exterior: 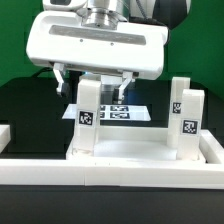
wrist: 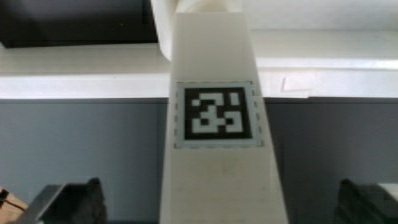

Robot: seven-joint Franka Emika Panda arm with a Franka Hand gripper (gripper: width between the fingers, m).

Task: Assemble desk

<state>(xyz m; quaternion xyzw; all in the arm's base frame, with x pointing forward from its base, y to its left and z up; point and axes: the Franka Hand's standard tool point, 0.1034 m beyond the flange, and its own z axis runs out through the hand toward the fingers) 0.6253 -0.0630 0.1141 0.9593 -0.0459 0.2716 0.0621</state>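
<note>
The white desk panel (exterior: 140,150) lies flat on the table with white tagged legs standing upright on it. One leg (exterior: 88,112) stands at the near corner on the exterior view's left. Two more legs (exterior: 187,118) (exterior: 177,97) stand on the exterior view's right. My gripper (exterior: 92,88) hangs right over the left leg, open, with one finger on each side of its top. In the wrist view this leg (wrist: 217,120) runs up the middle with its tag facing the camera. It sits between my gripper's (wrist: 217,205) dark fingertips (wrist: 71,205), with a gap on both sides.
A long white border rail (exterior: 110,178) runs along the front, with another piece (exterior: 5,135) at the exterior view's left edge. The marker board (exterior: 128,110) lies flat behind the panel under the gripper. The table is black, and green shows behind on the left.
</note>
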